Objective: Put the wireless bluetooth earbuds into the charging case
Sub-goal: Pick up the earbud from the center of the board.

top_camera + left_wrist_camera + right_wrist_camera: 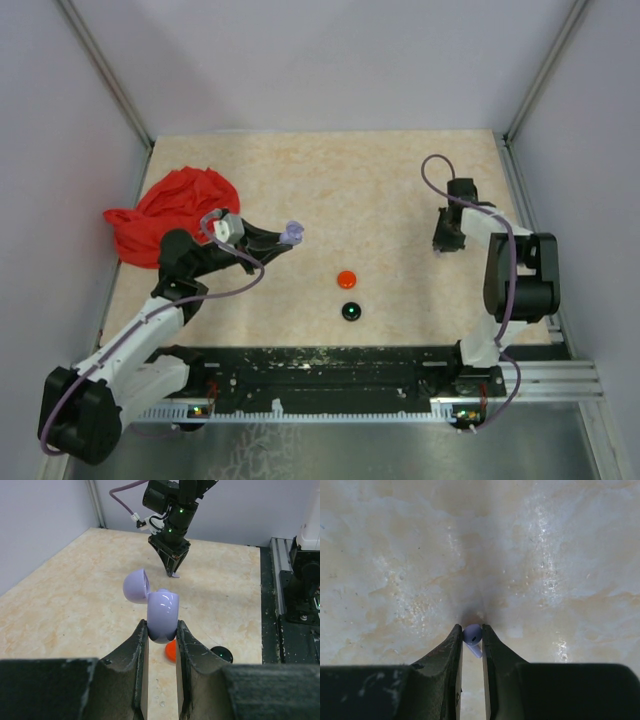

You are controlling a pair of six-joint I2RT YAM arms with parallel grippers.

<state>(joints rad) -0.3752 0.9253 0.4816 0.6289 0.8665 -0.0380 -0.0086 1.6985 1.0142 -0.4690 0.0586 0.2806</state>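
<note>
The right gripper (471,630) is pinching a lavender earbud (473,636) between nearly closed jaws at the table (545,555) – the pickup step – while the left gripper (161,625) is clamping the open-lidded charging case (162,607) aloft, so the next move is probably lifting the bud across into the case.

1. Bare table (390,180) between the left gripper (285,238) and the right gripper (441,249): open lane across the far centre.
2. Left gripper clamps an open case (292,232) above the table, narrowing that lane.
3. Orange disc (346,278) and black disc (351,311) lie near centre, apparently not touching.
4. Red cloth (170,215) fills the far-left corner.
5. Right gripper stands tips-down near the right edge, pinching an earbud (472,634).
</note>
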